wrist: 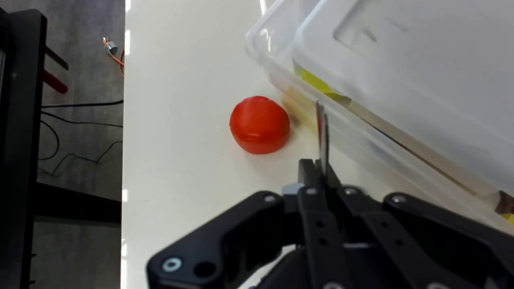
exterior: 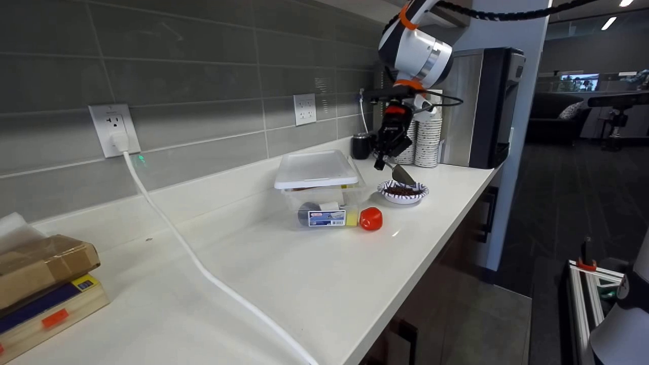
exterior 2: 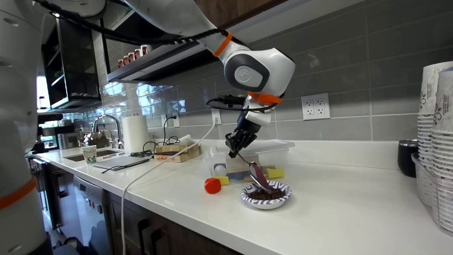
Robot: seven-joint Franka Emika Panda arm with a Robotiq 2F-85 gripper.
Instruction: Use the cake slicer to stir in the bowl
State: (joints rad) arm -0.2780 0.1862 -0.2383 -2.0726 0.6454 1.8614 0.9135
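Observation:
The cake slicer (exterior 2: 257, 175) slants down from my gripper (exterior 2: 234, 153) toward the bowl (exterior 2: 266, 204) in an exterior view. Its blade end is over or in the dark crumbly contents; I cannot tell how deep. In an exterior view the blade (exterior: 403, 175) also reaches over the bowl (exterior: 403, 199), below the gripper (exterior: 381, 163). The bowl has a patterned rim and stands upright on the counter. In the wrist view the gripper (wrist: 317, 170) is shut on the slicer, whose thin metal edge (wrist: 324, 140) sticks out between the fingertips. The bowl is almost wholly hidden there.
A red ball (wrist: 260, 125) lies beside the translucent lidded box (wrist: 361, 124), close to the bowl. Stacked paper cups (exterior: 428, 142) and a black tumbler (exterior: 361, 146) stand near the wall. A white cable (exterior: 213, 276) crosses the counter. The counter's front edge (exterior: 431, 268) is near the bowl.

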